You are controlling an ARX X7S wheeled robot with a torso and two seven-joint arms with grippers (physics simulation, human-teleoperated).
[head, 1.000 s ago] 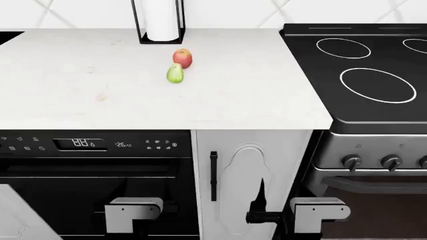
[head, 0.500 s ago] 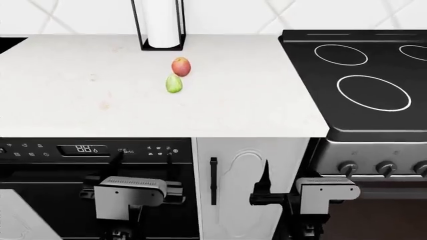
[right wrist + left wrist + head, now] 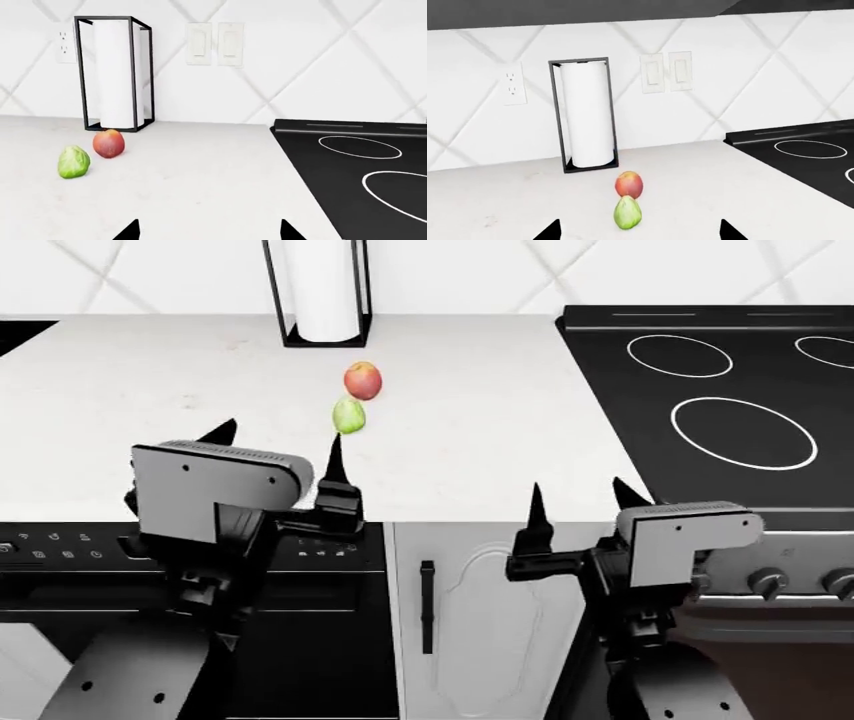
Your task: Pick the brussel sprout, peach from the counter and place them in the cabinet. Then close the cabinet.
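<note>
**Sprout dead ahead of my left jaws**

The white marble table (image 3: 507,430) carries everything, with the black stovetop (image 3: 721,390) to its right and the paper towel holder (image 3: 320,290) at the back wall. My left gripper (image 3: 274,455) hovers over the front edge, jaws spread and empty; my right gripper (image 3: 581,505) likewise, further off. The peach (image 3: 362,380) sits just behind the brussel sprout (image 3: 348,416), which stands upright, straight ahead of my left jaws.
</note>
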